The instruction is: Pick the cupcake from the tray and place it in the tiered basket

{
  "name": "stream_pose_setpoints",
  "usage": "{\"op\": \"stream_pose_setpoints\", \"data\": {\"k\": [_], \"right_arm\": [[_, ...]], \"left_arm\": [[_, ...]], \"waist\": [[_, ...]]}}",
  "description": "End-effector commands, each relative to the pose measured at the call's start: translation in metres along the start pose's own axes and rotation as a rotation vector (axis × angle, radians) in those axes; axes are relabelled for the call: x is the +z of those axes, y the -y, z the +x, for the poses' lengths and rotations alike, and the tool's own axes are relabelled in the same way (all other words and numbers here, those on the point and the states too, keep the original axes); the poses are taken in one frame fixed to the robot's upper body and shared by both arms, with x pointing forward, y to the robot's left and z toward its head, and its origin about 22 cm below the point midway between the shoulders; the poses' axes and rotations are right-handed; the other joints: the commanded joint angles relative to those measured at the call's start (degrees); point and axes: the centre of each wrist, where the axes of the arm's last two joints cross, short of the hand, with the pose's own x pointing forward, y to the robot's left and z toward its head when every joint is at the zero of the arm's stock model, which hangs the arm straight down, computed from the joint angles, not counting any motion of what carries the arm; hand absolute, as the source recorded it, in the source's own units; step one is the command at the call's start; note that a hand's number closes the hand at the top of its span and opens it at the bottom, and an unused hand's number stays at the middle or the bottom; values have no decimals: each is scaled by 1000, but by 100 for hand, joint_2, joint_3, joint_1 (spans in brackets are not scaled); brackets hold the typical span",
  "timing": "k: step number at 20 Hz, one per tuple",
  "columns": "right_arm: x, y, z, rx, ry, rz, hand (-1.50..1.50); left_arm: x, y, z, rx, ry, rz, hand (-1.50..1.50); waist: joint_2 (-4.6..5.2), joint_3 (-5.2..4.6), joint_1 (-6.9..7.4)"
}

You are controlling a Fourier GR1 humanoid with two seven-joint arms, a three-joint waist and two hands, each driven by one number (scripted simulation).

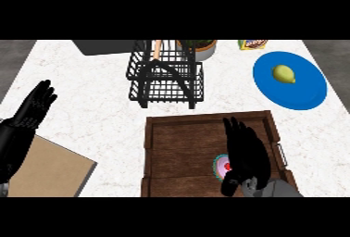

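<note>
The cupcake [222, 166] sits in the near right part of the brown wooden tray [184, 139], partly hidden under the right hand [245, 152], whose fingers lie close together beside and over it, pointing far. Whether they touch it cannot be told. Beyond the tray's far edge stands the black wire tiered basket [166, 74]. To the right, a blue plate [304, 90] carries a yellow lemon [284, 74]. At the left edge the left hand [31, 111] rests open, fingers up, above a tan board [44, 169].
</note>
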Motion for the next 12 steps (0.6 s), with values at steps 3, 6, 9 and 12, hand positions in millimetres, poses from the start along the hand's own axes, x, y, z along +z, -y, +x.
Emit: {"op": "stream_pose_setpoints", "data": {"k": [3, 6, 9, 12], "right_arm": [[4, -6, 0, 11, -155, 22, -150], [-1, -14, -9, 18, -166, 34, -150], [1, -24, -4, -4, -173, 48, -150], [0, -26, -9, -1, -174, 50, -150]], "left_arm": [[9, 56, -40, 207, -152, -58, 0], [11, 59, -45, 215, -151, -45, 0], [10, 51, -45, 194, -140, -67, 0], [11, 59, -45, 217, -142, -58, 0]], "waist": [[145, -261, -100], [171, -263, -39], [163, -258, 38], [153, -258, 57]]}}
